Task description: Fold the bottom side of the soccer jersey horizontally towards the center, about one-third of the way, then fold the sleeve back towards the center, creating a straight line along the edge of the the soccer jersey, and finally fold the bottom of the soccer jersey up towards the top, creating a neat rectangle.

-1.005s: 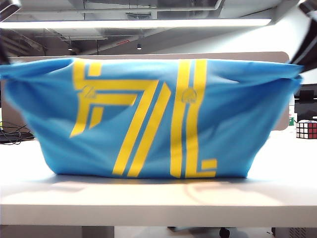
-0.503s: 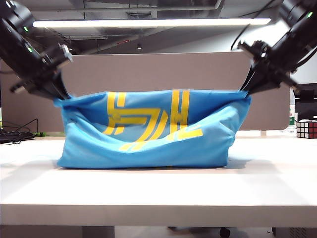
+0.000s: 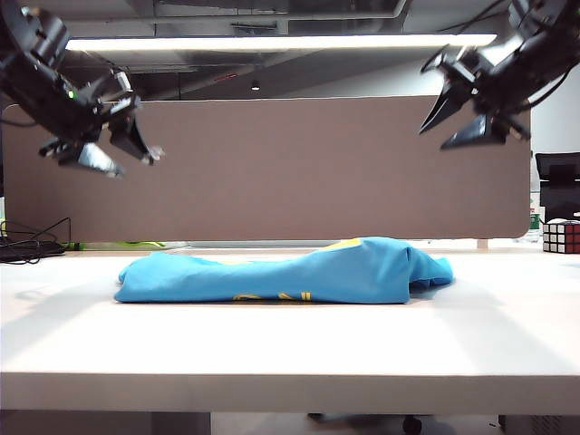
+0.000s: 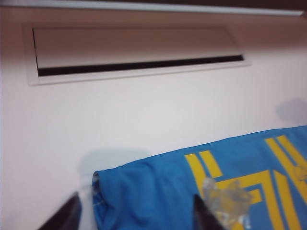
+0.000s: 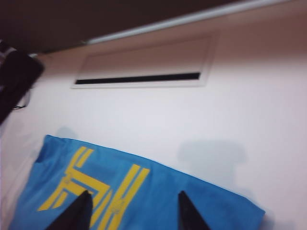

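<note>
lying flat in a low, folded heap on the white desk (image 3: 290, 344), the soccer jersey (image 3: 290, 272) shows plain blue cloth with a little yellow print along its near edge. it is the landmark here. the left gripper (image 3: 122, 149) hangs high above the jersey's left end, well apart from the cloth, its jaws spread and holding nothing. the right gripper (image 3: 462, 113) hangs high above the jersey's right end, also well apart from it, jaws spread and empty. behind the jersey stands a brown partition panel (image 3: 272, 168). off to the right of the jersey, near the desk's far edge, sits a puzzle cube (image 3: 560, 236). left of the jersey, dark cables (image 3: 32, 246) trail along the desk.

in the left wrist view the jersey (image 4: 206, 187) lies below the left gripper (image 4: 136, 215), its yellow striped lettering face up, with the two dark finger tips set wide on either side of one corner. in the right wrist view the jersey (image 5: 144, 196) lies below the right gripper (image 5: 134, 211), fingers again wide, with a slot in the desk (image 5: 139, 77) beyond the jersey.
</note>
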